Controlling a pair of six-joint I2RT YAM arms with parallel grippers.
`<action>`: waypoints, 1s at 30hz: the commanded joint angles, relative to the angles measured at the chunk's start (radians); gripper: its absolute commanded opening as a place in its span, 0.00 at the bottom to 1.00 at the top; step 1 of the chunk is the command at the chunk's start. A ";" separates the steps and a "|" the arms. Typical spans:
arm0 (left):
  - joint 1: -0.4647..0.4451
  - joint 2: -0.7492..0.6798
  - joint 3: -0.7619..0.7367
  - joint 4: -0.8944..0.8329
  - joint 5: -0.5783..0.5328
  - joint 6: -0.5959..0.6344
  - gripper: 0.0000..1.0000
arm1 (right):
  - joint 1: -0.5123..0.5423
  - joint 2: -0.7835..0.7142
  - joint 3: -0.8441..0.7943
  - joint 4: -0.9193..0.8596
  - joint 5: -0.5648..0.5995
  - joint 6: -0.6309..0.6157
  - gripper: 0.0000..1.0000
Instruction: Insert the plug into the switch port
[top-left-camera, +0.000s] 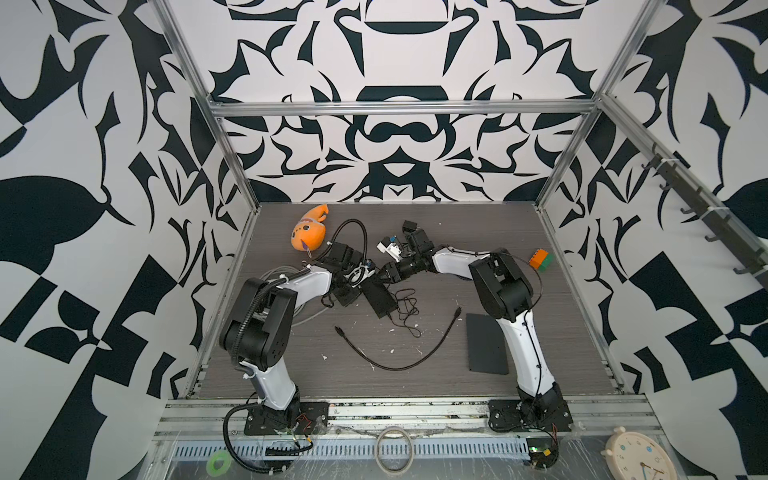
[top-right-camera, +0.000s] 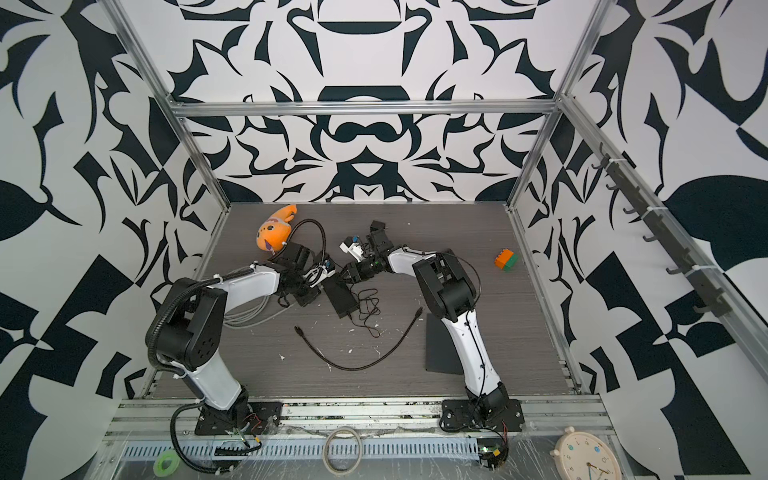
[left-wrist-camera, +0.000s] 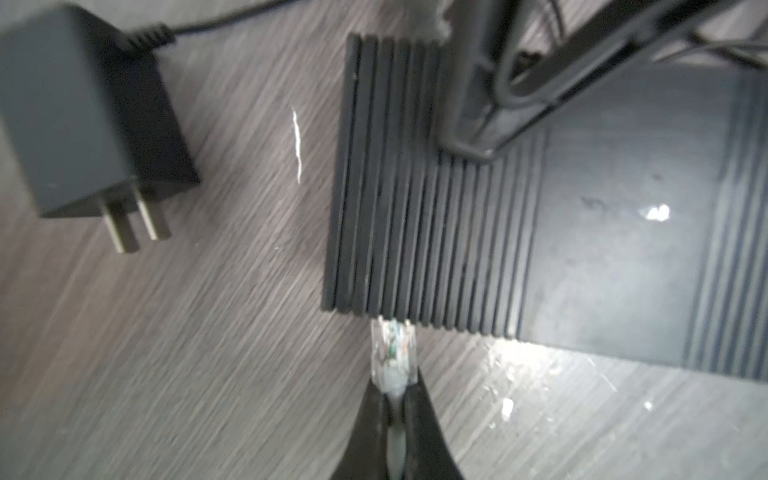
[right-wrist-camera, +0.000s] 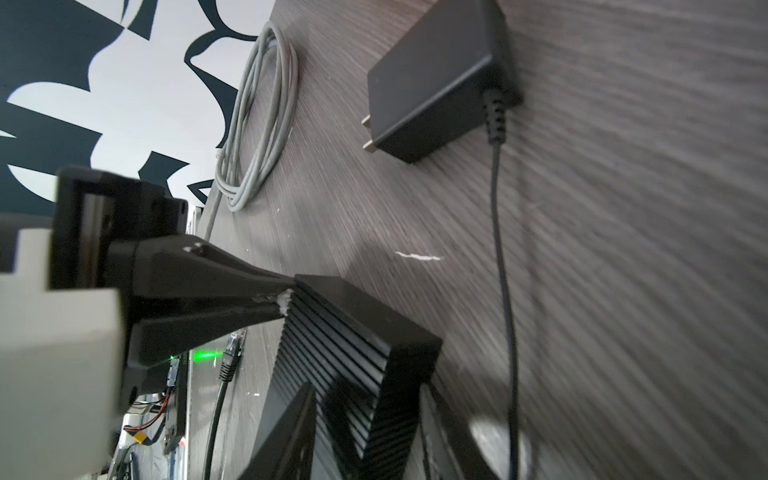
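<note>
Plug at the port mouth, not yet seated.
My left claw (left-wrist-camera: 395, 386) pinches the clear plug (left-wrist-camera: 392, 353) by its tail, its nose touching the front edge of the switch (left-wrist-camera: 436, 228) on the table. My right claw (right-wrist-camera: 368, 390) clamps the switch's far end. Next, I judge, comes a straight, level push while the right holds firm.

We see a clear, glossy plastic plug (left-wrist-camera: 394, 353) between the matt black plastic fingers (left-wrist-camera: 370, 428) of the left gripper (left-wrist-camera: 397, 380). Just ahead of it, the switch (left-wrist-camera: 415, 187) is black plastic, finely ribbed at the end nearest the gripper and smooth with a faint sheen beyond. Off to the gripper's side, the adapter (left-wrist-camera: 83, 112) is matt black plastic with dull metal prongs (left-wrist-camera: 137, 224). The table (left-wrist-camera: 208, 332) beneath looks like matt grey wood grain.
</note>
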 joint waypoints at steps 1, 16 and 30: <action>-0.039 -0.049 -0.007 0.248 0.128 0.042 0.03 | 0.074 0.031 0.001 -0.049 -0.129 0.023 0.44; -0.066 0.015 0.055 0.166 0.091 0.103 0.02 | 0.071 0.030 -0.028 -0.004 -0.149 0.042 0.45; -0.058 0.085 0.200 -0.085 0.087 0.175 0.00 | 0.070 -0.005 -0.092 0.143 -0.111 0.117 0.44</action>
